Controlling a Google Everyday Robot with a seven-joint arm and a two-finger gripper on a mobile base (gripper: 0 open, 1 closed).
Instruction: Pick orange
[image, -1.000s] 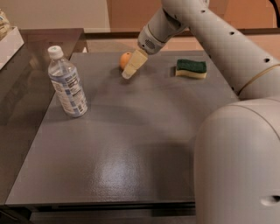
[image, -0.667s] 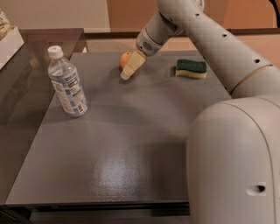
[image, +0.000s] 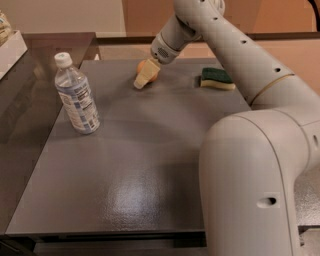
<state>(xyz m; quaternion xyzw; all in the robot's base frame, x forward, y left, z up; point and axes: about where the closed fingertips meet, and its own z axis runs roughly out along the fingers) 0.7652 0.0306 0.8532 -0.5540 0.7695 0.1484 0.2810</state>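
Observation:
The orange (image: 140, 65) is a small round fruit at the far middle of the grey table (image: 130, 165). Most of it is hidden behind my gripper (image: 144, 76). The gripper is cream-coloured, reaches down from the upper right, and lies over the orange's front right side, with its tip on or just above the tabletop. Only the orange's left part and a thin sliver at its right show. The white arm (image: 235, 55) sweeps from the gripper to the big arm body at the right.
A clear water bottle (image: 76, 95) with a white cap stands upright at the left. A green-and-yellow sponge (image: 216, 79) lies at the far right. A white object (image: 10, 47) sits on the dark counter at far left.
The gripper has shifted slightly left and now covers more of the orange. The bottle and the sponge have not moved.

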